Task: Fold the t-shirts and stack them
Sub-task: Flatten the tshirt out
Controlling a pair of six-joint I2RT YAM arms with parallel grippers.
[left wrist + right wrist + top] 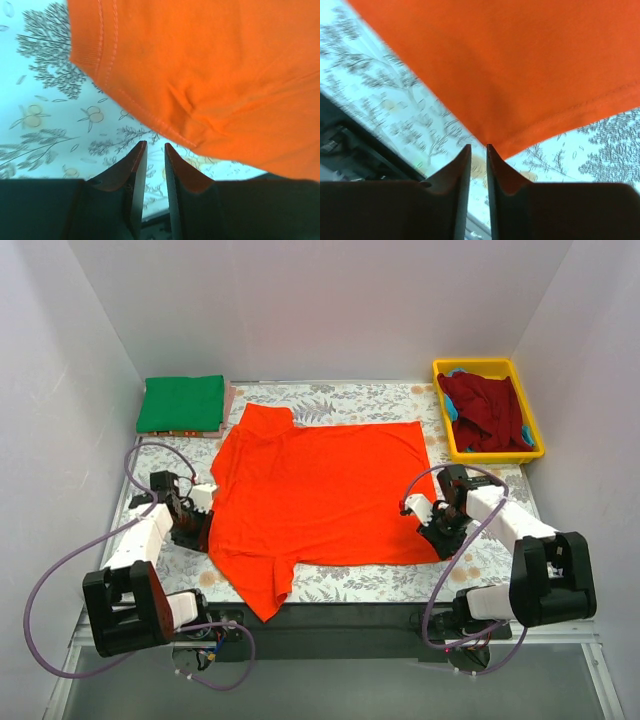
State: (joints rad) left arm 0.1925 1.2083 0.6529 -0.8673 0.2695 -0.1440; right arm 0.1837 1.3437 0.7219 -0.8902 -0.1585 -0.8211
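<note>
Shirts numbered four from above, orange-red t-shirt (pixel 320 495), green t-shirt (pixel 181 403), dark red t-shirt (pixel 488 410), blue t-shirt; wrist views showed only orange, left gripper (pixel 154 144) and right gripper (pixel 479 146) barely parted, grasp unclear.

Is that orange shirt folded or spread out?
Spread out: the orange shirt lies flat on the table, both sleeves sticking out, no fold visible.

Orange-red t-shirt (pixel 210 75) runs off both wrist views; jaws' hold on it unclear

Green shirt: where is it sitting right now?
In the top view the green shirt lies folded at the far left corner of the table, just beyond the orange shirt, opposite the yellow tray.
</note>
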